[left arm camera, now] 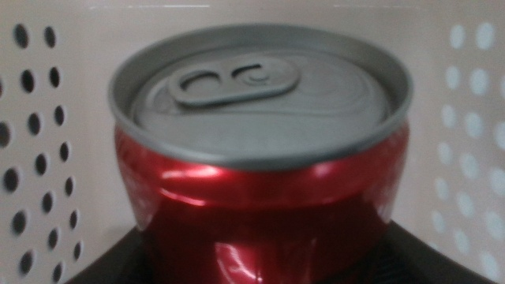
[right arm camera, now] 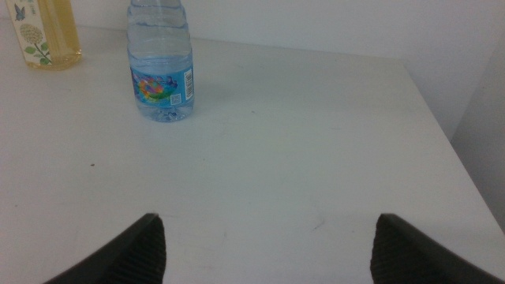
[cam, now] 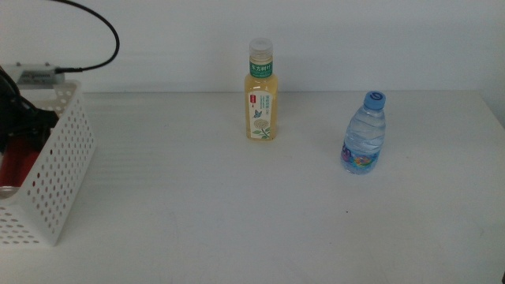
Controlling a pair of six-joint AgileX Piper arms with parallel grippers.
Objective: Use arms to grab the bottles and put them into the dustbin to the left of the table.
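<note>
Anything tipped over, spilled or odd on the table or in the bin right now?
Nothing stands out. The tea bottle and water bottle stand upright and capped on the table, no spills. The left gripper holds the red can inside the bin; the can's tab looks unopened. The right gripper waits open.

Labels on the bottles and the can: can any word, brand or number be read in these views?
None can be read.
Tea bottle: green band and front label carry print, too small to read.
Water bottle: colourful label with a barcode-like patch, text blurred.
Red can, between the left gripper's jaws inside the dustbin: no lettering shows.
</note>
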